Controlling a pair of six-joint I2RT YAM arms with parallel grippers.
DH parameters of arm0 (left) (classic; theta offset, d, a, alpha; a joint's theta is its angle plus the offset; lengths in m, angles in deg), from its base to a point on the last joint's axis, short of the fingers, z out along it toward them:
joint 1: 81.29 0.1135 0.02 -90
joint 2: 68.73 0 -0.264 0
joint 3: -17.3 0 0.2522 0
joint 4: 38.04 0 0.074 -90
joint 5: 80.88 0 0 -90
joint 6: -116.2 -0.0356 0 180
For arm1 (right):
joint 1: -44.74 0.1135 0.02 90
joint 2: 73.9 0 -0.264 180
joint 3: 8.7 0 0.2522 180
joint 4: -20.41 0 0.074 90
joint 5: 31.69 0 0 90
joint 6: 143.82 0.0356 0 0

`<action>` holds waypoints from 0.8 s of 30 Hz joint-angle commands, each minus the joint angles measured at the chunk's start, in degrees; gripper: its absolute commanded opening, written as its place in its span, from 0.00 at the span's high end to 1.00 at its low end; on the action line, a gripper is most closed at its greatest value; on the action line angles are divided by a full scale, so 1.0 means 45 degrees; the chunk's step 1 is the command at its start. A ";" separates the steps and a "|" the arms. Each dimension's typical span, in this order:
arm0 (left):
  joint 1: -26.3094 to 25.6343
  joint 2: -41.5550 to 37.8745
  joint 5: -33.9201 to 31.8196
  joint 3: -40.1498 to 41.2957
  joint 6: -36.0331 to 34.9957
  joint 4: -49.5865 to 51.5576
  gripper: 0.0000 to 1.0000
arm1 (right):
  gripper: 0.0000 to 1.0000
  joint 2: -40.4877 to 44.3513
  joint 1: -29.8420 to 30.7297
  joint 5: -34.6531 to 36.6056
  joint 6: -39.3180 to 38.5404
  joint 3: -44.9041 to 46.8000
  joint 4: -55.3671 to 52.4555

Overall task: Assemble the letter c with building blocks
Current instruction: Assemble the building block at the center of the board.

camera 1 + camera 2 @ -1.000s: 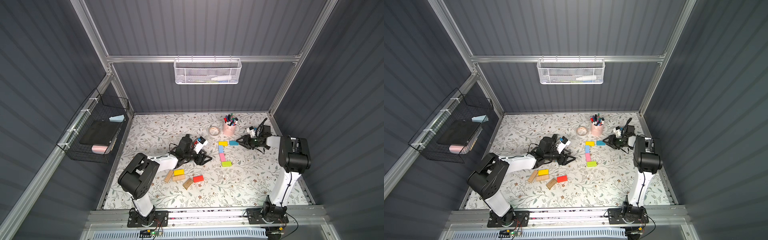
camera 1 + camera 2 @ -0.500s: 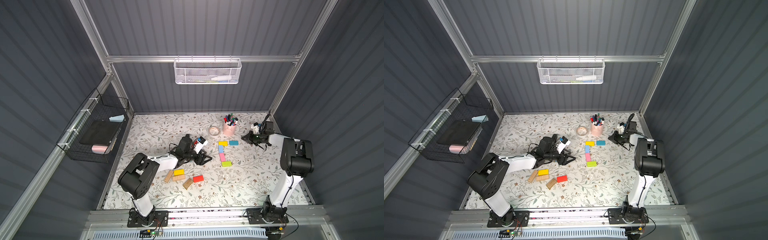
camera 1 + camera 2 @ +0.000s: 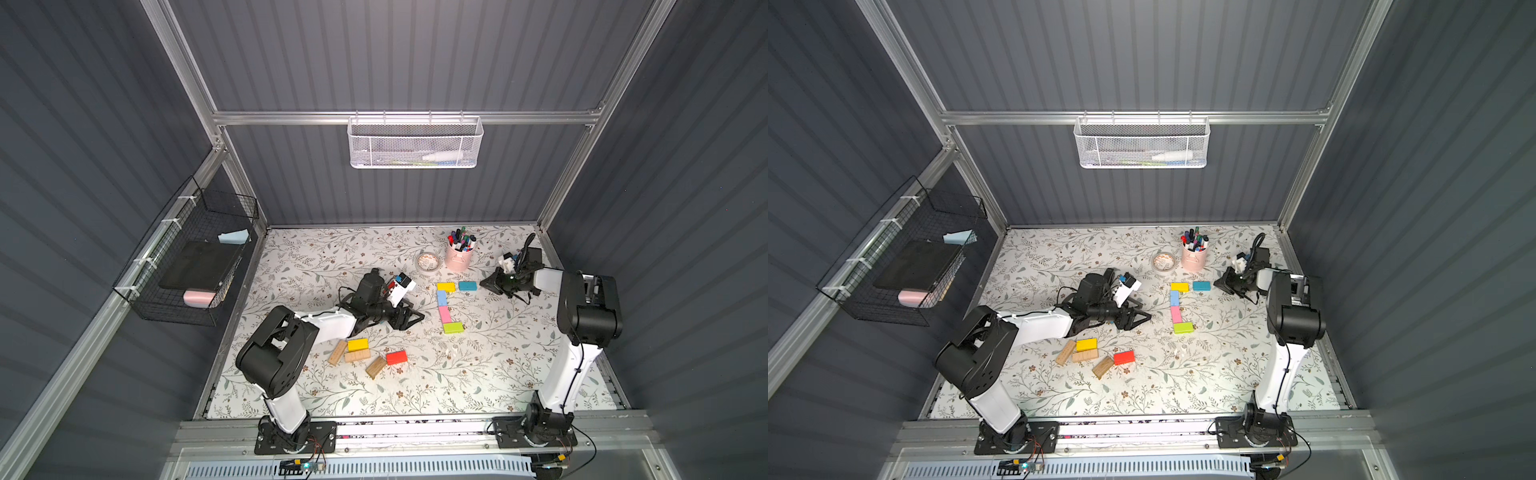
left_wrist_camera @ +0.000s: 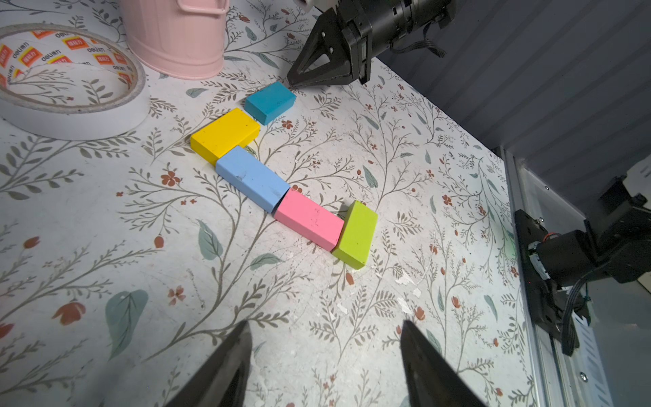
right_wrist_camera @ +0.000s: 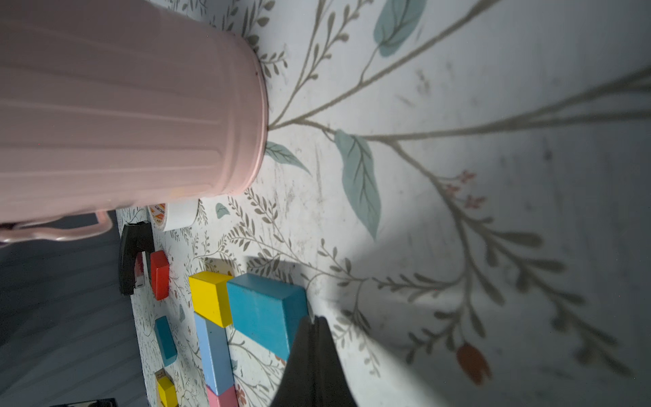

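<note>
Right jaws pinched together, empty, tips at the teal block (image 4: pixel 270 102), maybe touching. Left jaws stand apart, empty.

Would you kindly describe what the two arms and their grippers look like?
The left arm and right arm have white links, bulky black joints and black cables. The left gripper and right gripper are black with pointed triangular fingers.
</note>
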 commanded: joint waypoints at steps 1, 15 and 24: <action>0.0021 0.0118 0.0160 -0.0304 -0.0256 0.0278 0.35 | 1.00 -0.0211 -0.0004 -0.0385 -0.0095 -0.0363 -0.0251; 0.0021 0.0153 0.0179 -0.0361 -0.0276 0.0317 0.35 | 1.00 -0.0622 0.0210 -0.0769 -0.0271 -0.0599 -0.0602; 0.0021 0.0177 0.0179 -0.0396 -0.0272 0.0338 0.35 | 1.00 -0.0680 0.0254 -0.0961 -0.0310 -0.0691 -0.0691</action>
